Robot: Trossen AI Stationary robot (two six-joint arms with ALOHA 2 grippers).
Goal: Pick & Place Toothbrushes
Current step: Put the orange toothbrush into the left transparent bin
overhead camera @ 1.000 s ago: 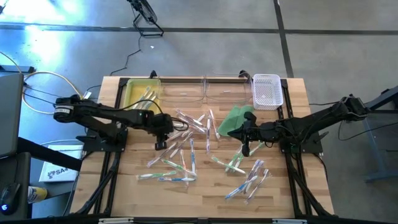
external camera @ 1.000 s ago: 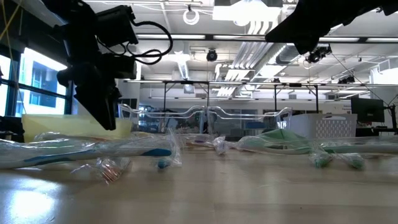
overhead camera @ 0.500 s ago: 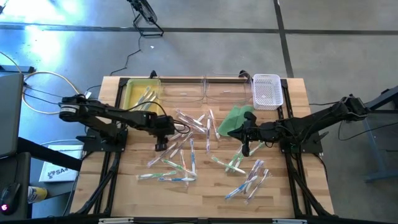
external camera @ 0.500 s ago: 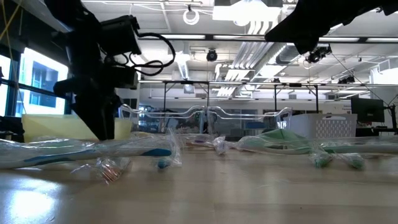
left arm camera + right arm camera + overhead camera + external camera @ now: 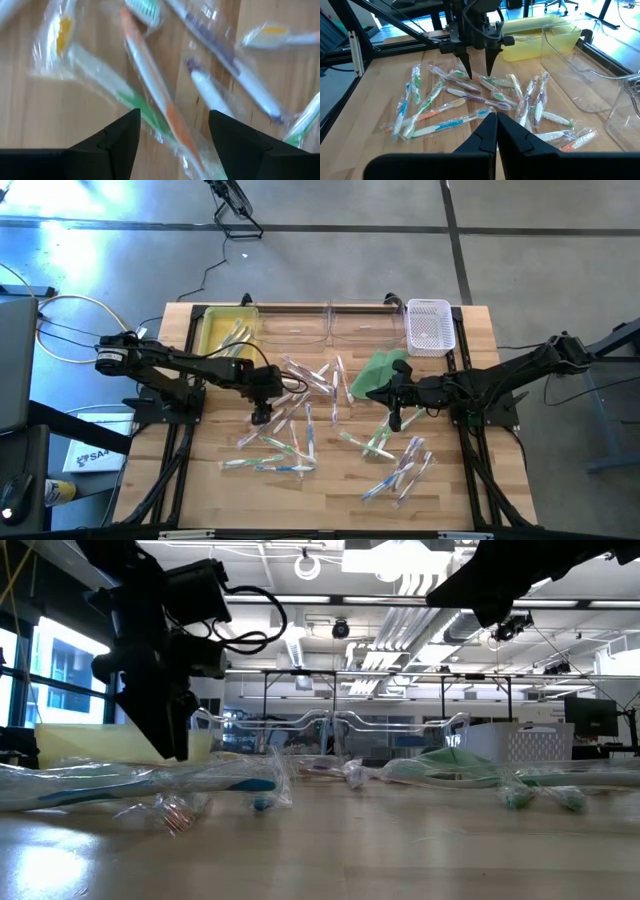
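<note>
Several wrapped toothbrushes (image 5: 300,412) lie scattered flat on the wooden table, with another cluster (image 5: 400,468) nearer the front right. My left gripper (image 5: 262,416) points steeply down over the left cluster and is open. Its fingers (image 5: 120,137) stand on either side of an orange-and-white toothbrush (image 5: 150,85), with a green-and-white one (image 5: 107,80) beside it. The right wrist view shows the left gripper (image 5: 477,70) just above the pile. My right gripper (image 5: 394,418) hovers shut near the green cloth (image 5: 378,372), holding nothing.
A yellow bin (image 5: 225,330) with a few toothbrushes in it stands at the far left. Two clear bins (image 5: 295,325) (image 5: 365,325) and a white basket (image 5: 430,326) line the far edge. Bare wood lies along the near edge (image 5: 320,505).
My left gripper has tipped a little steeper, and its fingertips have sunk slightly toward the toothbrushes below it. The toothbrushes lie as before.
</note>
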